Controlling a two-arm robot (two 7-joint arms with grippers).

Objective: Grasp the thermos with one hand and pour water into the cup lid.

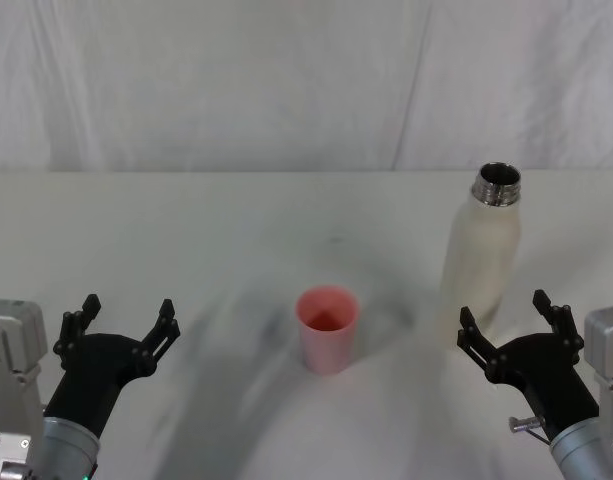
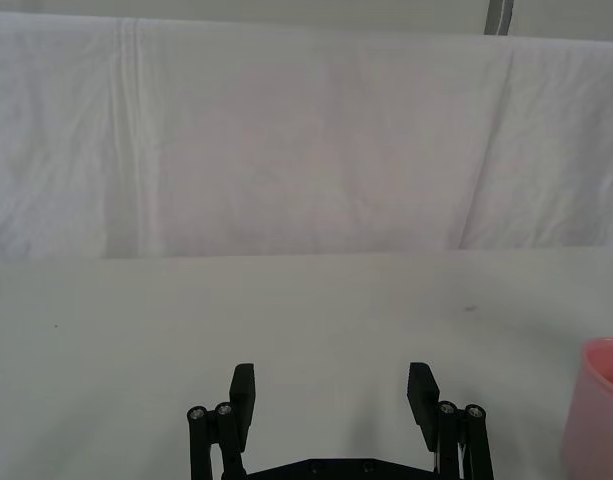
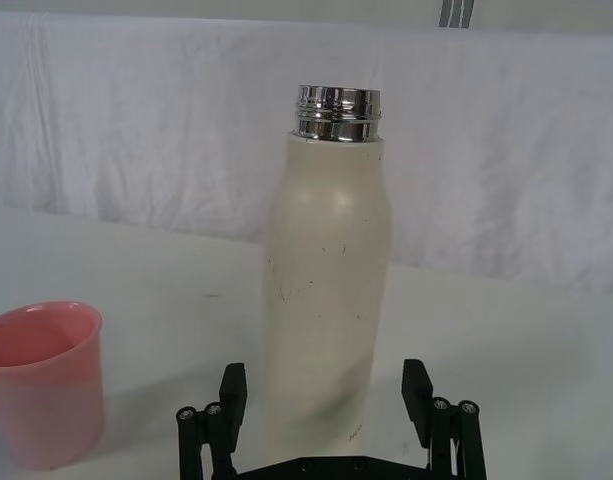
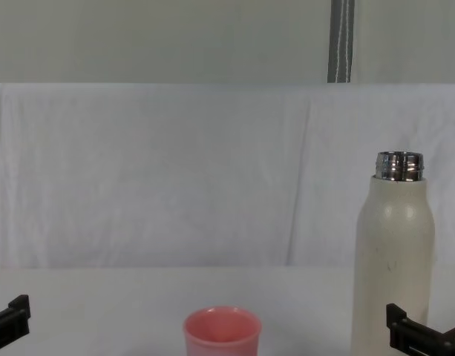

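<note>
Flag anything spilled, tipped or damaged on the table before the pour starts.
Nothing stands out. The thermos stands upright with its neck uncapped, and the cup lid stands upright, mouth up. No spill shows. The right gripper is open just short of the thermos; the left gripper is open.

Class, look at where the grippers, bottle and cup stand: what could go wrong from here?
1. The thermos is tall and narrow; the open right gripper, close in front of it, might knock it over rather than enclose it.
2. The cup lid is small and unheld, so poured water could miss or tip it. The left gripper sits apart.
</note>
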